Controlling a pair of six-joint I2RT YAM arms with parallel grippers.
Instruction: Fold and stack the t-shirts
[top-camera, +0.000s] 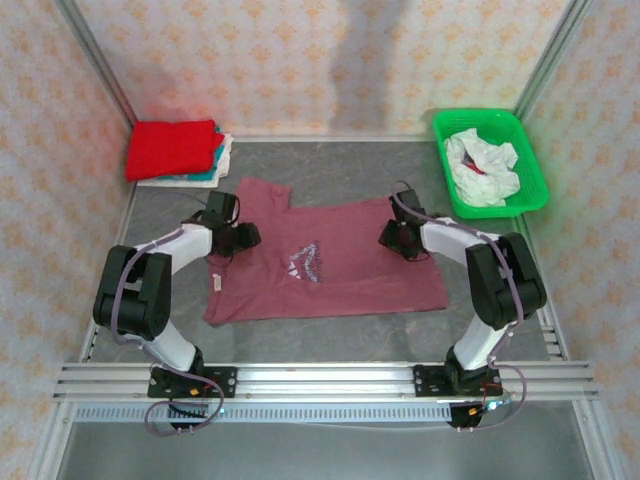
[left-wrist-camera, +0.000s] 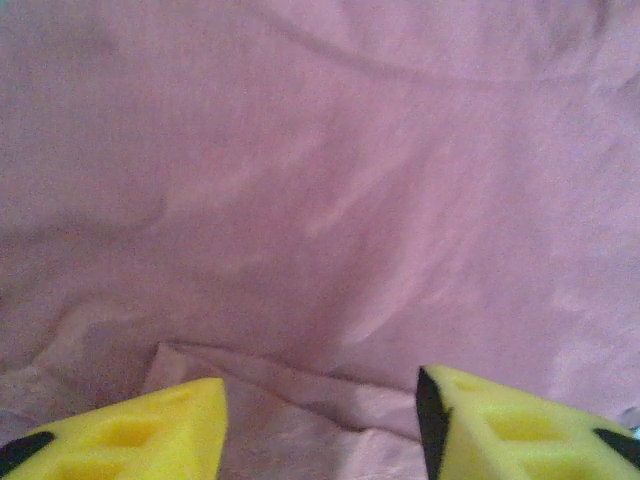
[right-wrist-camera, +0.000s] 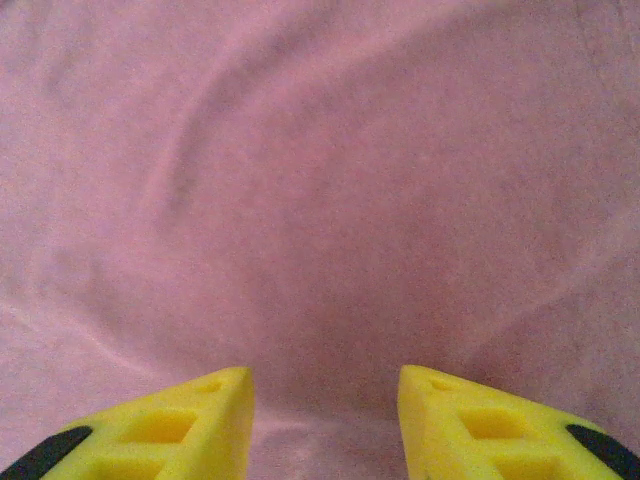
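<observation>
Left end effector (left-wrist-camera: 320, 382) spread over maroon t-shirt (top-camera: 340, 265) left edge; right end effector (right-wrist-camera: 325, 372) spread near right edge; table (top-camera: 330, 165) room beyond.

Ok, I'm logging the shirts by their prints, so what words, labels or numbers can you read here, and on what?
The white chest print on the maroon t-shirt: too small and blurred to read.
The small white tag at its edge: too small to read.
No other text is legible.
</observation>
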